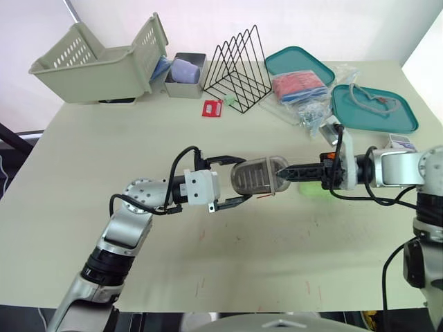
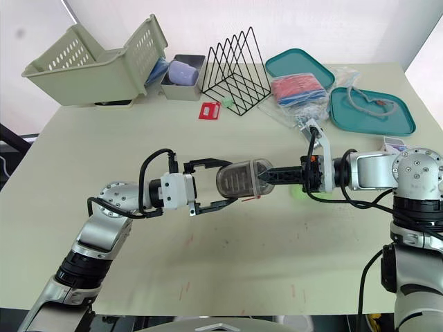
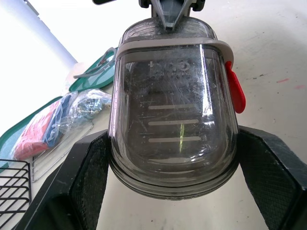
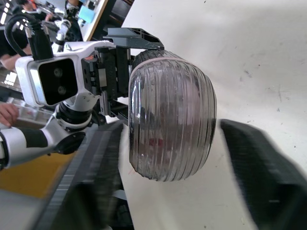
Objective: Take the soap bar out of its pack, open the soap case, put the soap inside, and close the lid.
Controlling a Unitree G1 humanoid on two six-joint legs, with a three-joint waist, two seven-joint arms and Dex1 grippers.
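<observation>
— While the smoky grey, ribbed, oval plastic soap case hung above the pale surface, which way did it lie?

— Its long axis ran left to right, along the line between the two arms. The left gripper had the left end. Its black fingers were spread wide and pressed to either flank of the case, so I took that as the hold.

— And the right gripper?

— It met the right end head-on. Its fingers stood apart on either side of that end. In the right wrist view a strip of bare surface showed between one finger and the ribbed shell, so it was not clamped.

— Which arm was placed to open the case?

— The right, I judged, since the left was carrying. The move turned on closing the right gripper on the case's right end; the red plastic latch tab sat on the case's near side beside the pale band round the shell.

— Where did you see that?

— The left wrist view showed tab and band plainly, while the head views gave barely a red fleck. The head views did show a bright green lump on the surface just beneath the right gripper. It was possibly the soap bar, but I could not tell.
</observation>
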